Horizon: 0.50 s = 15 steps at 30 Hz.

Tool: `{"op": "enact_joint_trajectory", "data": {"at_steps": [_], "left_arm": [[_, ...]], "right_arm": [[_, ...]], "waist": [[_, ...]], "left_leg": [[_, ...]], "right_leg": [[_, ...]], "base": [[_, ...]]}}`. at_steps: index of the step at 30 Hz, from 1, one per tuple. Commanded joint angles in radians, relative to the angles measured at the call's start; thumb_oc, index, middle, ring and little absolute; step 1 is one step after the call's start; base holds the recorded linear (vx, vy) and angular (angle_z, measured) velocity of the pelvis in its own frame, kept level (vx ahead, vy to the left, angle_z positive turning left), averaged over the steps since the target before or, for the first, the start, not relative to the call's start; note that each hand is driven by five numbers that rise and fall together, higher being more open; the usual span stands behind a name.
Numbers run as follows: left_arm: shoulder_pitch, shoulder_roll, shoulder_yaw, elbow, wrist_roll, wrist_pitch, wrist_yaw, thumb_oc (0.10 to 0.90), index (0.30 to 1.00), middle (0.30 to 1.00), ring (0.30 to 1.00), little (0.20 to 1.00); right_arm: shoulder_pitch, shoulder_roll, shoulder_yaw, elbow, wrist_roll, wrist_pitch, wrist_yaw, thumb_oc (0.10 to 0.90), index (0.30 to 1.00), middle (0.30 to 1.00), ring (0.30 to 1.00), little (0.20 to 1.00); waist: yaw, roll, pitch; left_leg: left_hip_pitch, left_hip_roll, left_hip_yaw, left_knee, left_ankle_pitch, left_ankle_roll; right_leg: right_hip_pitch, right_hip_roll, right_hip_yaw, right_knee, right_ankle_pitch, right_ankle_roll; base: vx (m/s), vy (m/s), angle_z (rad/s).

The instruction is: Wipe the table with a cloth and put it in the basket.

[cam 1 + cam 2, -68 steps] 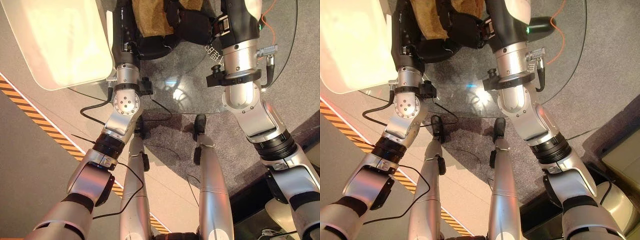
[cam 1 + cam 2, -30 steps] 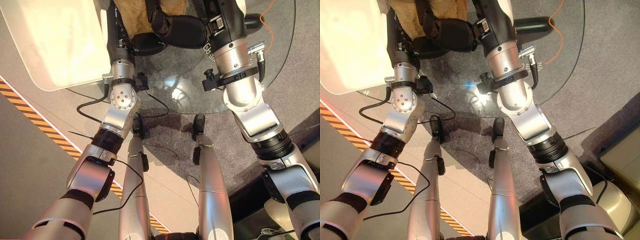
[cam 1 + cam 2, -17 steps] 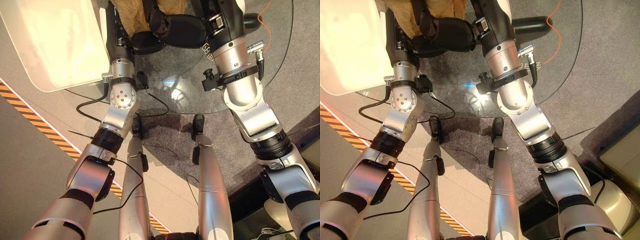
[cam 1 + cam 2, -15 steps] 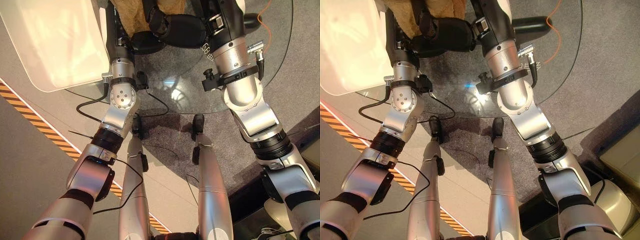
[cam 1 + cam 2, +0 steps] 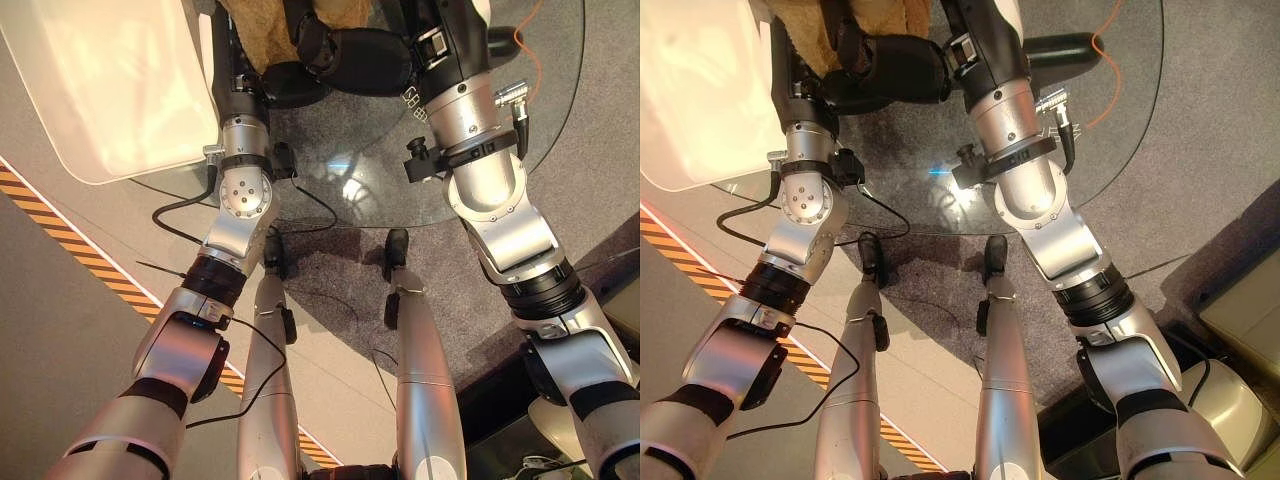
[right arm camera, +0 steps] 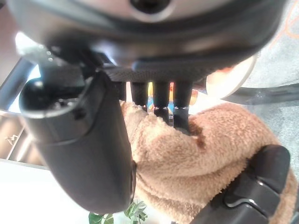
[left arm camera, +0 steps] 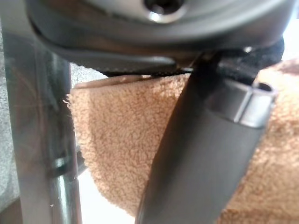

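I am not wiping just now, as far as I can judge: the tan cloth (image 5: pixel 262 30) is held up above the round glass table (image 5: pixel 545 110) at its far side, and both my hands are at it. The second half of the job is not begun; the cloth is not in any basket, and I can't pick out a basket for certain. A big pale tray-like thing (image 5: pixel 100 80) sits just to my left of the table, but I can't tell whether it is the basket.

My left hand (image 5: pixel 290 82) reaches straight forward from the table's left edge and is open at the near left part of the cloth. In the left wrist view my thumb (image 7: pixel 201 158) lies long and straight across the fluffy cloth (image 7: pixel 117 154); the other fingers are hidden there, so I judge the hand open and clear of the table, not gripping, with some doubt.

My right hand (image 5: pixel 895 65) comes in from the right, the forearm crossing over the glass and the hand turned inward toward my left hand, so the two nearly meet on the cloth. In the right wrist view my fingers (image 6: pixel 161 105) run out straight in a row and their tips sink into the bunched cloth (image 6: pixel 205 158), with the thick thumb beside them; the cloth is gripped, the hand is closed and well above the table.

What is left, I reckon: do whatever wiping the glass still needs, then gather the cloth and carry it off to the basket
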Motion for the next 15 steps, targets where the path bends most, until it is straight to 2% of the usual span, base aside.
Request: {"op": "enact_joint_trajectory", "data": {"at_steps": [1, 10, 15], "left_arm": [[-0.182, 0.021, -0.001, -0.016, 0.019, -0.127, -0.029, 0.1, 0.3, 0.3, 0.3, 0.2], [-0.164, -0.009, 0.017, -0.036, -0.152, -0.143, -0.142, 0.1, 0.3, 0.3, 0.3, 0.2], [-0.173, -0.015, 0.016, -0.037, -0.123, -0.133, -0.132, 0.1, 0.3, 0.3, 0.3, 0.2]], "right_arm": [[-0.184, 0.097, -0.073, -0.144, 0.055, -0.197, 0.008, 0.1, 0.3, 0.3, 0.3, 0.2], [-0.183, 0.104, -0.076, -0.144, 0.052, -0.195, 0.015, 0.1, 0.3, 0.3, 0.3, 0.2], [-0.189, 0.106, -0.076, -0.143, 0.056, -0.189, 0.013, 0.1, 0.3, 0.3, 0.3, 0.2]], "waist": [[0.022, -0.052, -0.024], [0.02, -0.05, -0.024], [0.019, -0.053, -0.024]], "left_leg": [[0.056, -0.087, 0.05, 0.026, -0.11, 0.055], [0.055, -0.089, 0.051, 0.027, -0.111, 0.055], [0.055, -0.088, 0.05, 0.027, -0.113, 0.055]], "right_leg": [[0.081, 0.151, -0.021, -0.15, 0.05, -0.047], [0.08, 0.151, -0.019, -0.151, 0.05, -0.046], [0.082, 0.15, -0.019, -0.153, 0.049, -0.045]], "base": [[0.0, 0.0, 0.0], [0.0, 0.0, 0.0], [0.0, 0.0, 0.0]]}}
